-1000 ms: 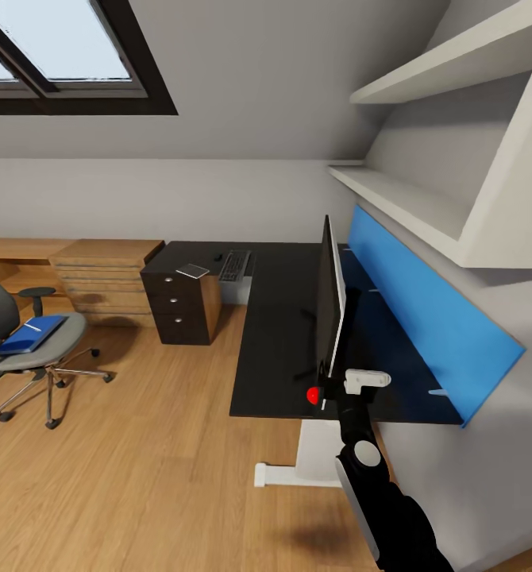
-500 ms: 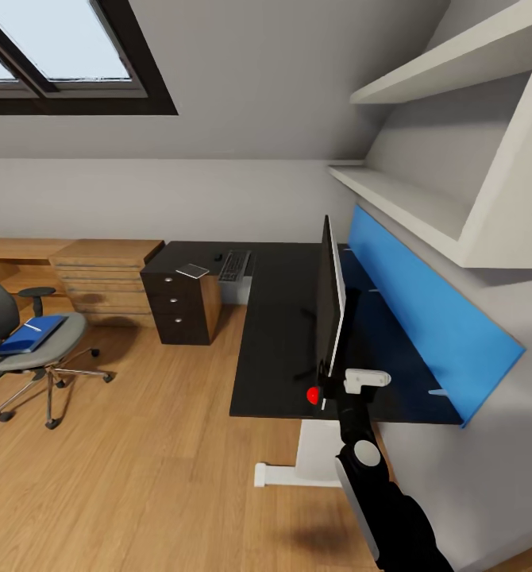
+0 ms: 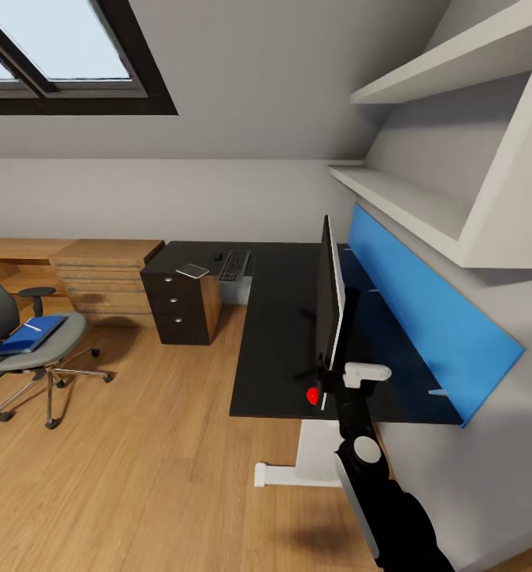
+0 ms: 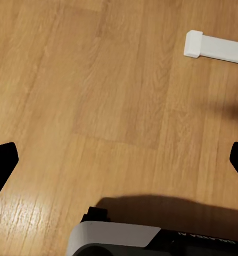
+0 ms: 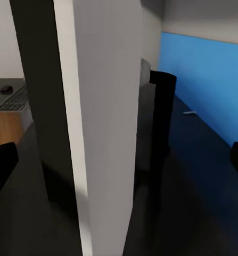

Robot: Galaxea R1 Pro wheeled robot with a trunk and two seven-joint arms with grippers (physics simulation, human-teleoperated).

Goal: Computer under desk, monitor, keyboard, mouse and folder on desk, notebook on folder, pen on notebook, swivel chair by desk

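The monitor point(image 3: 330, 298) stands edge-on on the black desk point(image 3: 278, 334). My right gripper point(image 3: 326, 375) is open at the monitor's near edge, and the white back point(image 5: 105, 106) and black stem point(image 5: 160, 117) lie between the spread fingers. At the desk's far end lie the keyboard point(image 3: 234, 266), the small dark mouse point(image 3: 217, 257) and a flat grey notebook point(image 3: 193, 271). The blue folder point(image 3: 29, 334) rests on the swivel chair point(image 3: 36, 353) at the left, with a thin white pen point(image 3: 32, 326) on it. My left gripper point(image 4: 119, 160) hangs open over the floor. The computer is out of view.
A dark drawer pedestal point(image 3: 180, 306) stands under the desk's far wing, with a light wooden chest point(image 3: 103, 278) beside it. White wall shelves point(image 3: 409, 202) overhang the blue back panel point(image 3: 425, 310). The desk's white foot point(image 4: 214, 47) rests on the wooden floor point(image 3: 139, 477).
My right wrist has risen slightly and edged closer to the monitor's near edge. Everything else stays put.
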